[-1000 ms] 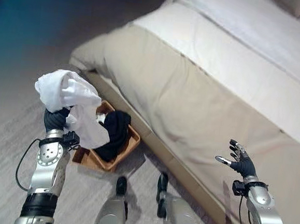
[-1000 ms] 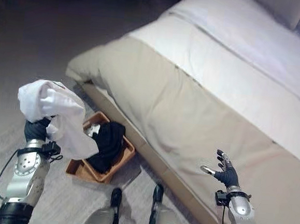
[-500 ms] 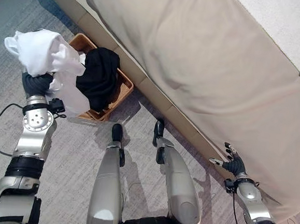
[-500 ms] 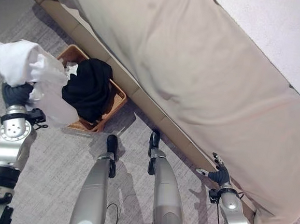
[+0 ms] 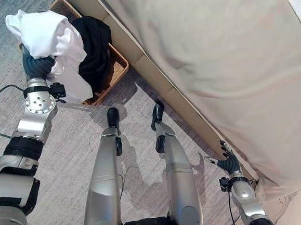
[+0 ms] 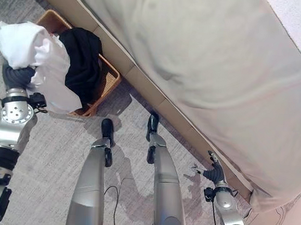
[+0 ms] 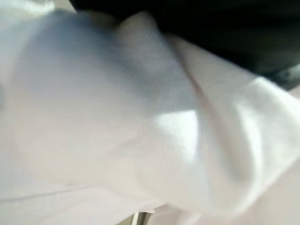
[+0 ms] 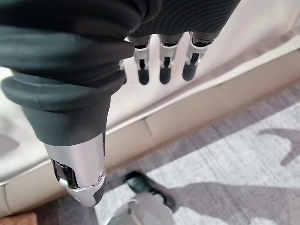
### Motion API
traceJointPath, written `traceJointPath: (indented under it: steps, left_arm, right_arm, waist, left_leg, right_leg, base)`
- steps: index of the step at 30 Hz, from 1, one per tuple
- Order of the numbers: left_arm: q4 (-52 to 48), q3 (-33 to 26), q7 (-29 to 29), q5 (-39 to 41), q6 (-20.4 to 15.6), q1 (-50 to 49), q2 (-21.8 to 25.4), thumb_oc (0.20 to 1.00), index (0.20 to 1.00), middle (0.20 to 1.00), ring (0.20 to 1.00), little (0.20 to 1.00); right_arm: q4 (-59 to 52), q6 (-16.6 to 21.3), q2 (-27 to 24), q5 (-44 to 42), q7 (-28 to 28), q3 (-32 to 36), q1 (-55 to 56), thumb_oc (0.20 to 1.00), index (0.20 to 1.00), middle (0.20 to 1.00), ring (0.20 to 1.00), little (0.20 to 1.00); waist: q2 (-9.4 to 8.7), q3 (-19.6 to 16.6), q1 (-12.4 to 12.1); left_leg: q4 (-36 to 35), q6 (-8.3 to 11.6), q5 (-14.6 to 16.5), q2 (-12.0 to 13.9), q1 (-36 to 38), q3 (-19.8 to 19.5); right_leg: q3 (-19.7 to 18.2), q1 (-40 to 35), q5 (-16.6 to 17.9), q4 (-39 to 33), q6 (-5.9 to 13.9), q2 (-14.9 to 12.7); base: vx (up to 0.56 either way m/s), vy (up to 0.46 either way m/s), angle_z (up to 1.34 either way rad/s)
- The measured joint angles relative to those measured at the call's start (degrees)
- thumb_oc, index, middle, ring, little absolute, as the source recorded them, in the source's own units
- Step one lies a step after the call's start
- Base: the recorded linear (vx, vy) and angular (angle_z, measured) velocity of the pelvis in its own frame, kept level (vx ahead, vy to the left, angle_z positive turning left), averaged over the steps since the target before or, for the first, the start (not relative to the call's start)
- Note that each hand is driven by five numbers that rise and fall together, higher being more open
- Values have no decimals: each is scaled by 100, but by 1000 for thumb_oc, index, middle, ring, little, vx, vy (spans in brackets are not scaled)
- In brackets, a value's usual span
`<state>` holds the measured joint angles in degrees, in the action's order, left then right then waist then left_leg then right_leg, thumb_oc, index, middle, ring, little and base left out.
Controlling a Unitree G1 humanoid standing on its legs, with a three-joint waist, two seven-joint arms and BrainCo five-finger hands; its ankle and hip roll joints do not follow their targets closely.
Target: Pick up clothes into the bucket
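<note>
A white cloth (image 5: 47,31) is bunched over my left hand (image 5: 37,66), which is raised at the near left side of the woven basket (image 5: 118,70). The cloth hangs down over the basket's near edge (image 6: 63,98) and covers the left wrist view (image 7: 117,117). A black garment (image 5: 96,43) lies piled in the basket. My right hand (image 5: 225,161) hangs open low on the right, close to the bed's base, holding nothing; its straight fingers (image 8: 161,70) point at the beige bed side.
The basket stands on grey carpet (image 5: 70,142) against the bed's wooden base (image 5: 153,81). The beige bedspread (image 5: 212,60) slopes across the top and right. A fold of it hangs to the floor at the far right (image 5: 280,180).
The camera has tipped down toward the floor, so the whole scene has shifted. My left hand still carries the white cloth, now a little closer over the basket. The right hand stays open.
</note>
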<state>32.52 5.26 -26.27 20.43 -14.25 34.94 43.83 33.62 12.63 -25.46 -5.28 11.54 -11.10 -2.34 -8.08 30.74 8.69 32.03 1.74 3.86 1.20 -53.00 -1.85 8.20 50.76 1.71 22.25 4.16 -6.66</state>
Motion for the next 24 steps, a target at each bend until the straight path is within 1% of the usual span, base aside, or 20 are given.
traceJointPath:
  steps: [3,8,11,16,19,21,24]
  left_arm:
    - [136,110,-15,65,104,122,-6,1000,1000,1000,1000,1000]
    - [274,101,-88,111,115,135,-23,1000,1000,1000,1000,1000]
    - [293,59,-114,106,123,87,-24,1000,1000,1000,1000,1000]
    - [332,4,-141,102,165,-40,-48,1000,1000,1000,1000,1000]
    - [338,-271,-137,98,164,-439,-384,1000,1000,1000,1000,1000]
    - [329,-368,-131,87,169,-823,-625,1000,1000,1000,1000,1000]
    - [216,-464,-67,77,164,-1421,-1049,1000,1000,1000,1000,1000]
  right_arm:
    - [5,41,5,-4,36,-94,-14,1000,1000,1000,1000,1000]
    - [3,48,9,-108,115,-111,-61,1000,1000,1000,1000,1000]
    - [-2,51,9,-109,151,-153,-175,1000,1000,1000,1000,1000]
    - [-14,51,11,-107,154,-210,-263,1000,1000,1000,1000,1000]
    - [9,51,30,-107,156,-224,-271,1000,1000,1000,1000,1000]
    - [7,51,34,-107,156,-237,-270,1000,1000,1000,1000,1000]
    - [38,46,50,-105,157,-229,-276,1000,1000,1000,1000,1000]
  waist:
    - [-6,-4,14]
    - [-8,-5,15]
    - [-13,-8,12]
    - [-14,-9,14]
    - [-15,-10,0]
    - [-18,-12,-11]
    - [-17,-12,-62]
  left_leg:
    - [-4,6,4,-3,-72,-5]
    - [15,31,-4,7,-90,-4]
    - [7,32,-3,23,-76,0]
    - [10,34,-1,33,-55,6]
    - [-47,41,5,24,75,21]
    - [-118,38,8,6,220,23]
    - [-204,8,26,-16,433,42]
  right_leg:
    - [4,72,1,2,-1,-1]
    - [5,94,86,57,-17,15]
    - [3,91,109,60,-51,31]
    - [2,77,109,70,-53,38]
    - [-5,-14,66,84,-59,21]
    - [-14,-118,26,60,-102,4]
    - [-31,-264,-15,66,-108,-19]
  base:
    - [0,0,0]
    - [4,-3,1]
    - [0,0,0]
    - [0,0,0]
    - [0,0,0]
    - [0,0,0]
    - [0,0,0]
